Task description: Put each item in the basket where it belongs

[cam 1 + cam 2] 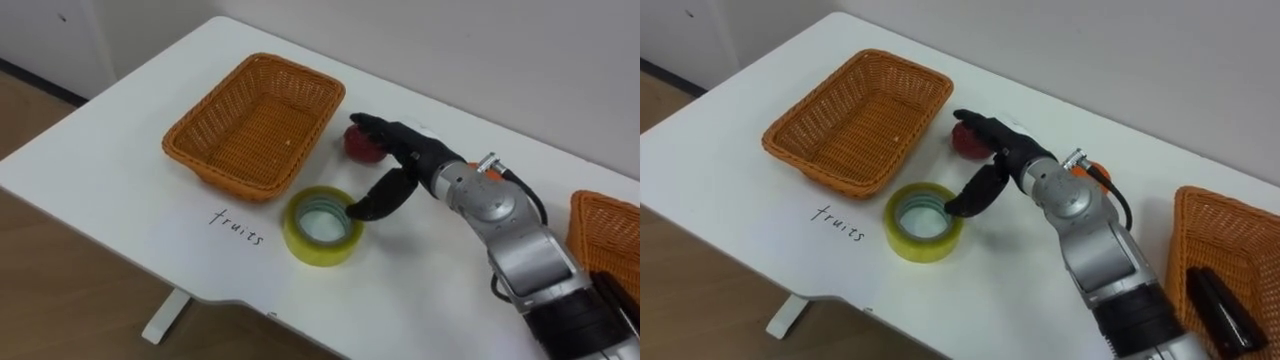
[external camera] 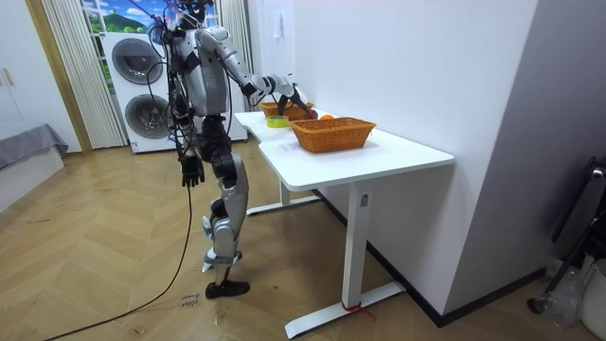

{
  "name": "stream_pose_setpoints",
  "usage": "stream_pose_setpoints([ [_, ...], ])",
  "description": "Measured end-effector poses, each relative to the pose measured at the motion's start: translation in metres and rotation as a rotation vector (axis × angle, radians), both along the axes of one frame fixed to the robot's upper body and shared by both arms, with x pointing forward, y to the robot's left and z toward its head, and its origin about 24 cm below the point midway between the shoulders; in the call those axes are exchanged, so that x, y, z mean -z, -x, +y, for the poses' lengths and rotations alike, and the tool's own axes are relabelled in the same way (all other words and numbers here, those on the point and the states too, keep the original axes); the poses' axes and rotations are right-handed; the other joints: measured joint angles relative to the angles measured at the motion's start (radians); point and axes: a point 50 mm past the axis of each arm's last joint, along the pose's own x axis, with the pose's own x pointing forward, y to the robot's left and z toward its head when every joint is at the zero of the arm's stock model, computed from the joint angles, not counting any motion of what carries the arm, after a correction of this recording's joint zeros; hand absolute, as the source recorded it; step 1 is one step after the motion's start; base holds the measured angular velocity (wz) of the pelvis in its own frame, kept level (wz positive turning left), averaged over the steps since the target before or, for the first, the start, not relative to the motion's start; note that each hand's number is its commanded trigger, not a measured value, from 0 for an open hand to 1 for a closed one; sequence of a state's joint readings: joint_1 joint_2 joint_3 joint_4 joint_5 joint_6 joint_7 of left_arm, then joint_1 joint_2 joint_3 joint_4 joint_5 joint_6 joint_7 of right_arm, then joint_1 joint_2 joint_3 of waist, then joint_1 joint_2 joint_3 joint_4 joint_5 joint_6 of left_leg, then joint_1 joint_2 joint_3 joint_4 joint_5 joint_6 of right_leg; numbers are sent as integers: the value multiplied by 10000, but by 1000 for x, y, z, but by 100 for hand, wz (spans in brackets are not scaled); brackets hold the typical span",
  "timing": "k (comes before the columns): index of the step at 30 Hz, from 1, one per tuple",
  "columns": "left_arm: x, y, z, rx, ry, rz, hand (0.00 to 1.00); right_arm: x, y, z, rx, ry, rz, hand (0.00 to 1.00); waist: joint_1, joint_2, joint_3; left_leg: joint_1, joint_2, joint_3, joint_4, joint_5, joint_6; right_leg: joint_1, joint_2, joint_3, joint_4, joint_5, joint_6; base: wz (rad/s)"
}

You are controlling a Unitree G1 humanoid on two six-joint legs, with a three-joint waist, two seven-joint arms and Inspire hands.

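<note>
Apple (image 1: 359, 146) lies just right of the far-left basket (image 1: 255, 130), and the right hand (image 1: 415, 155) hovers over it, open and empty, needing to close round it next.

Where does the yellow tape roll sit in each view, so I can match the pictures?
Left eye view: yellow tape roll below centre, near the front edge of the table, right of the handwritten word.
Right eye view: the roll left of centre, same spot.
Room view: small yellow patch at the table's far end, below the right hand.
Shared landmark: the empty basket just beyond the roll.
</note>
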State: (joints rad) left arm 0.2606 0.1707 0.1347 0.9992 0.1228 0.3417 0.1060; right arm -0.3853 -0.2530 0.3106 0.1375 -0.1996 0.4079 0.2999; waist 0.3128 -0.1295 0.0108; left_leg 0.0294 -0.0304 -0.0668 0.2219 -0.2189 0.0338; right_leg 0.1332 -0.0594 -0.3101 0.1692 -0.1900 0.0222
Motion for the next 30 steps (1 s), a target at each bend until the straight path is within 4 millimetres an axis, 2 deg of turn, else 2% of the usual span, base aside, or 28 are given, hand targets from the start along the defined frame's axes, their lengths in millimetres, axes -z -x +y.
stream_pose_setpoints([
  [6, -1, -4, 3, 85, -71, -106, 0, 13, 5, 17, -537, 50, 464, 0, 5, -78, -10, -1, -13, -37, -11, 2, -5, 12, 20, 23, -2, 0, 0, 2],
  [9, -1, -6, 3, 113, -66, -174, 0, 17, 6, 19, -531, 36, 655, 0, 105, -164, 19, -7, -9, -73, -9, 1, -5, 15, 19, 22, -3, 0, 0, 2],
  [15, -2, -10, 3, 157, -17, -332, 0, 18, 6, 21, -482, 48, 627, 0, 354, -273, 21, -53, -19, -138, -4, 0, -6, 1, 20, -77, -6, 0, 0, 3],
  [19, -2, -11, 3, 165, -12, -370, 0, 18, 6, 21, -447, 50, 657, 0, 452, -281, 26, -75, -20, -172, -1, 0, -7, -4, 19, -185, -8, 0, 0, 3],
  [30, -2, -12, 3, 144, -7, -383, 0, 20, 7, 21, -406, 129, 703, 0, 442, -234, 60, -103, -22, -200, 5, -1, -8, -6, 8, -243, -13, 0, 0, 0],
])
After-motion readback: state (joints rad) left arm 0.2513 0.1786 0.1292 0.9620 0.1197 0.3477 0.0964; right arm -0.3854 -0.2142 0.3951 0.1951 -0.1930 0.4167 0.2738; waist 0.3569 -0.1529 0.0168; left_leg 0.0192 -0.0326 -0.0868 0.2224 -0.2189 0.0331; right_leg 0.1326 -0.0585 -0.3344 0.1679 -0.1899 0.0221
